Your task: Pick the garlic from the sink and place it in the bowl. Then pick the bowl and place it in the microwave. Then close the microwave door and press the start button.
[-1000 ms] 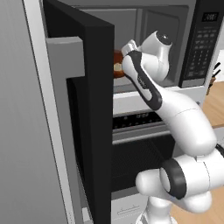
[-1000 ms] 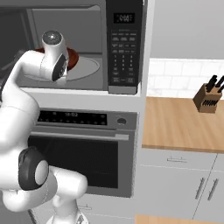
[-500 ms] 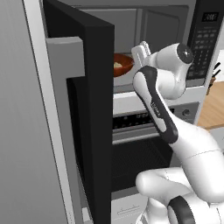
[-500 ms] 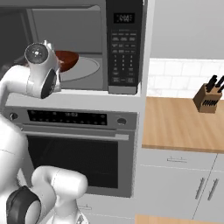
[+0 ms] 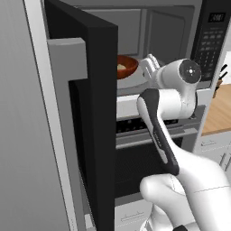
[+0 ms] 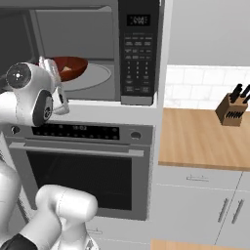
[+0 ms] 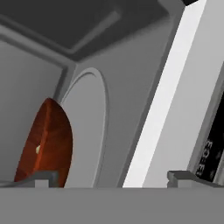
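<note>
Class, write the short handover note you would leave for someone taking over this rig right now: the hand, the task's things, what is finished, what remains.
Hand: open, holding nothing, just outside the microwave opening.
Bowl: sits on the turntable inside the microwave; a pale bit, likely the garlic, shows in it.
Microwave door: wide open.
Done: bowl placed inside.
Left: swing the door shut, then press start on the keypad.

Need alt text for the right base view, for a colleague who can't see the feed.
The reddish-brown bowl sits on the turntable inside the open microwave, the open gripper just in front of it. Below is the oven; a knife block stands on the wooden counter.
</note>
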